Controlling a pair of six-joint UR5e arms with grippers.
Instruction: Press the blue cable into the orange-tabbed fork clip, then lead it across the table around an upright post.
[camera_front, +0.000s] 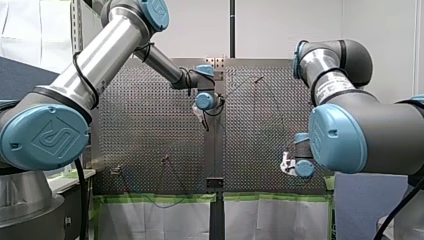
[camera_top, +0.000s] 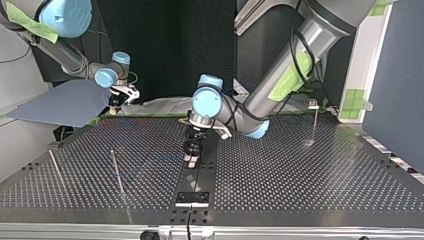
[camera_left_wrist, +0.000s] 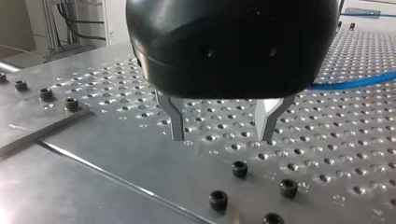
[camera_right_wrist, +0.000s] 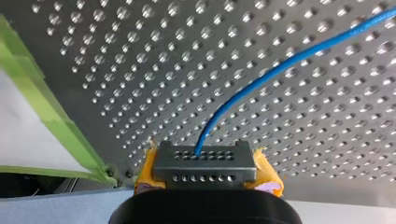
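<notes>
In the right wrist view my right gripper (camera_right_wrist: 208, 185) has its yellow pads shut on a dark grey perforated end block (camera_right_wrist: 205, 163). The blue cable (camera_right_wrist: 280, 67) rises from that block and curves away over the perforated table (camera_right_wrist: 140, 70). In the left wrist view my left gripper (camera_left_wrist: 222, 137) is open, its metal fingertips just above the plate with nothing between them. A stretch of the blue cable (camera_left_wrist: 355, 83) lies off to one side of it. In the top view my left gripper (camera_top: 192, 159) hangs over the dark centre strip (camera_top: 192, 197). I cannot make out an orange-tabbed clip.
Two thin upright posts (camera_top: 56, 167) (camera_top: 117, 172) stand at the top view's left. A third post with a small head (camera_top: 313, 104) stands at its far right. Black screws (camera_left_wrist: 239, 168) sit in the plate just ahead of my left fingers. Green tape (camera_right_wrist: 51, 116) edges the table beside my right gripper.
</notes>
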